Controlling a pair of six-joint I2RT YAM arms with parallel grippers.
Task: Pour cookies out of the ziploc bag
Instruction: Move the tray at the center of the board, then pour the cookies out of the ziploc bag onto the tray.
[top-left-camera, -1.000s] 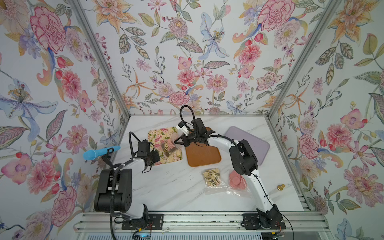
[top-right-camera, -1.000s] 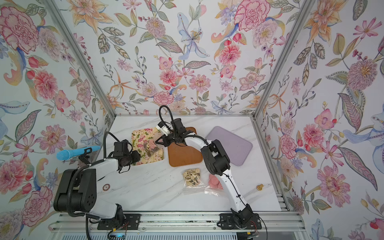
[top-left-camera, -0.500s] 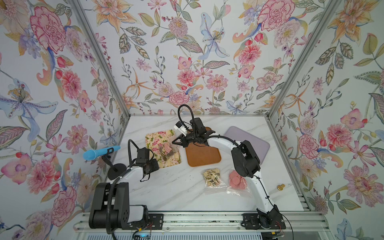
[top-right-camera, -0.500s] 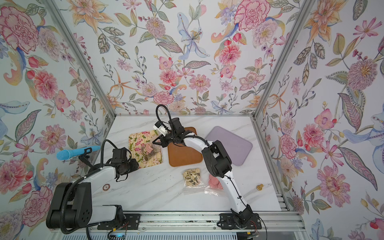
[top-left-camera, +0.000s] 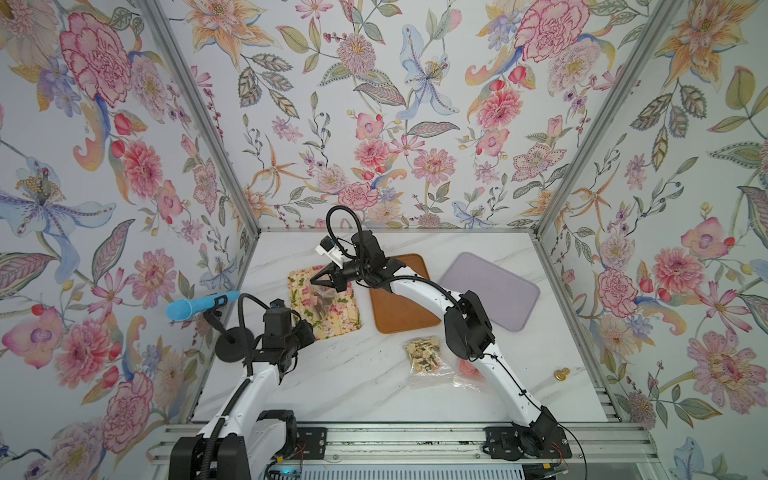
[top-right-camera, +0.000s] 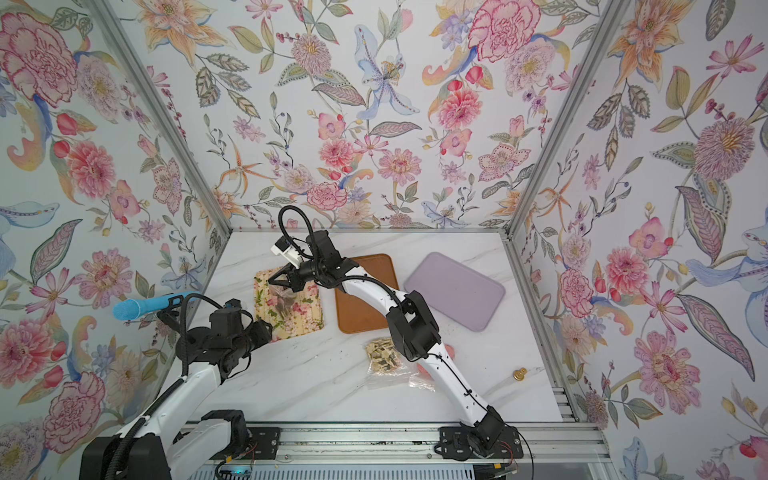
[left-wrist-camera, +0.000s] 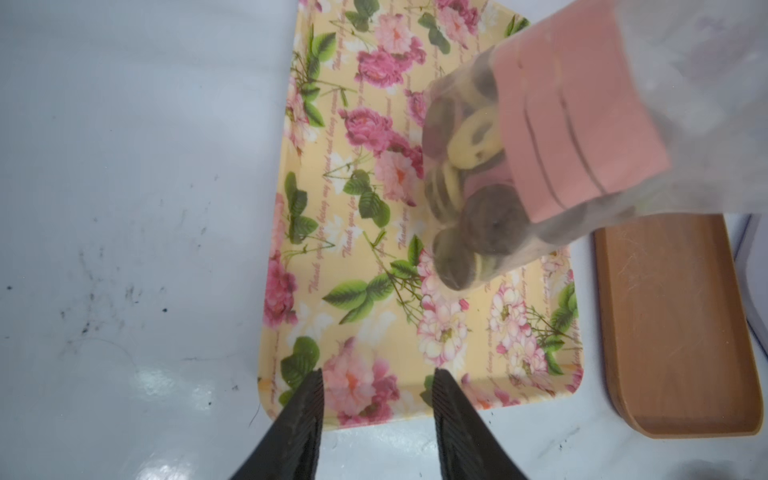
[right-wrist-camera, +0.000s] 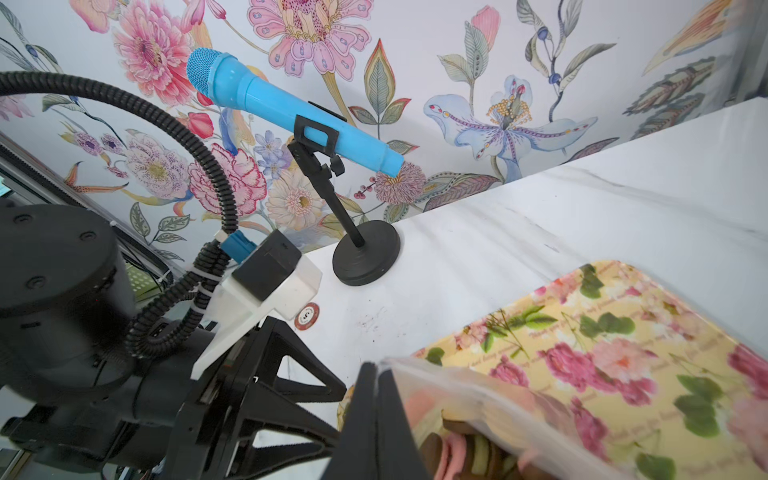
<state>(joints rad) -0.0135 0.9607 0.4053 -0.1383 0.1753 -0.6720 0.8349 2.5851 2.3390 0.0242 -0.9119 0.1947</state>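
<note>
In both top views the right fingers (top-left-camera: 321, 280) (top-right-camera: 277, 280) pinch the ziploc bag (top-left-camera: 325, 297) (top-right-camera: 286, 300), which hangs over the floral tray (top-left-camera: 347, 316) (top-right-camera: 309, 316) on the desk (top-left-camera: 353, 374); the left fingers (top-left-camera: 306, 328) (top-right-camera: 262, 330) sit by the tray's near corner. Left wrist view: the left fingers (left-wrist-camera: 301, 419) stand partly apart, holding nothing, above the tray's edge, with the cookies (left-wrist-camera: 469, 141) inside the bag. Right wrist view: the right fingers (right-wrist-camera: 374, 415) are pressed together on the bag's edge
</note>
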